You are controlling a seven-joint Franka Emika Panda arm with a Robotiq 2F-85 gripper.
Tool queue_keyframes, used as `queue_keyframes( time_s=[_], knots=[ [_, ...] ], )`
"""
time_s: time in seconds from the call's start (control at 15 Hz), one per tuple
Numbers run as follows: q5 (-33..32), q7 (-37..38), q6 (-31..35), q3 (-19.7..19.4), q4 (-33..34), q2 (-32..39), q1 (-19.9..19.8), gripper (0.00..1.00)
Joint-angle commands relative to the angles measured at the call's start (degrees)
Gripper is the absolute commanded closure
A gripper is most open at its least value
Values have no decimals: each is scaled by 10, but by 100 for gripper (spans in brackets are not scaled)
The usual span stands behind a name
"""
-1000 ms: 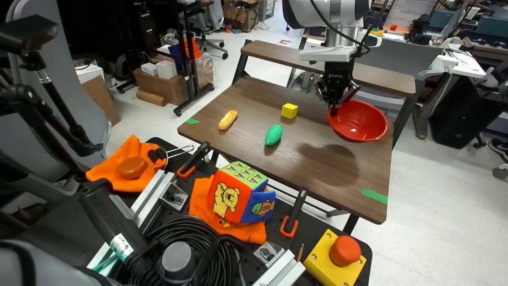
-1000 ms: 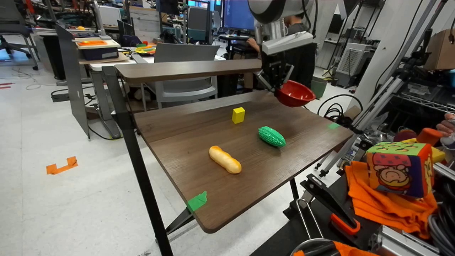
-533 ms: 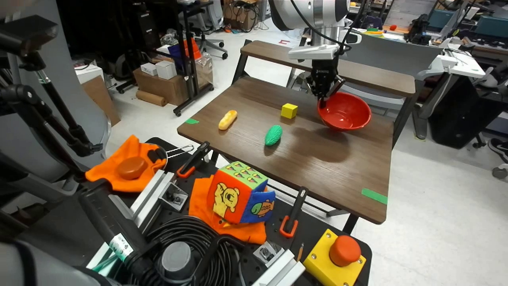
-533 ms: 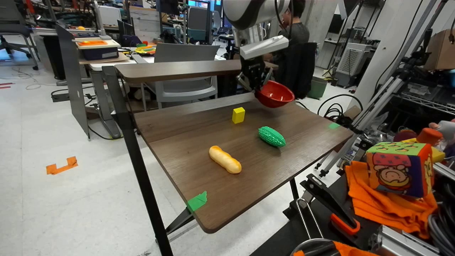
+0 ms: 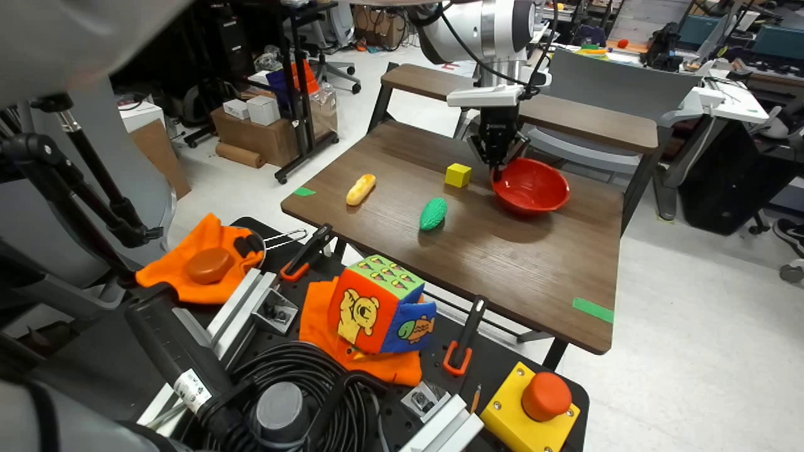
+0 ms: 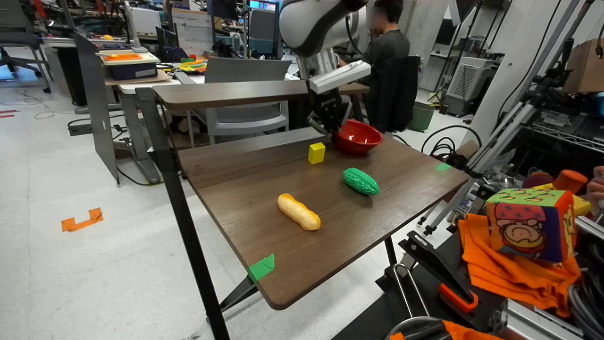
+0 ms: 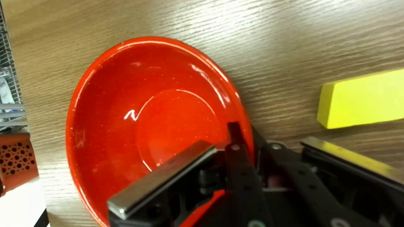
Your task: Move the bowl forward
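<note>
In an exterior view, my gripper is clamped on the rim of the red bowl — whether it touches the table, I cannot tell. In an exterior view, the yellow block stands near the jaws. In the wrist view, one finger is inside the bowl — the other outside.

White arm, black pincer

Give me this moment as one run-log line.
gripper: closed on red bowl at its rim | yellow block: beside bowl, apart | bowl-to-table contact: unclear
</note>
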Motion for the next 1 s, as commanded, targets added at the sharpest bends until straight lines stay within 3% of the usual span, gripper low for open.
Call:
queue_keyframes(
  time_s=[0.0, 0.07, 0.2, 0.47, 0.6, 0.67, 0.8, 0.93],
  knots=[
    [-1, -43, -15, 9, 25, 9, -4, 68],
    [-4, -53, -4, 8, 15, 1, -2, 67],
    [-8, -77, 33, 9, -33, -37, 1, 54],
    [-18, -98, 181, 10, -155, -135, 1, 24],
    [20, -87, 235, 28, -203, -177, -19, 9],
    [1, -85, 185, 8, -114, -111, -3, 28],
    [10, -86, 208, 15, -155, -148, -10, 12],
    [12, -86, 213, 18, -175, -163, -12, 9]
  ],
)
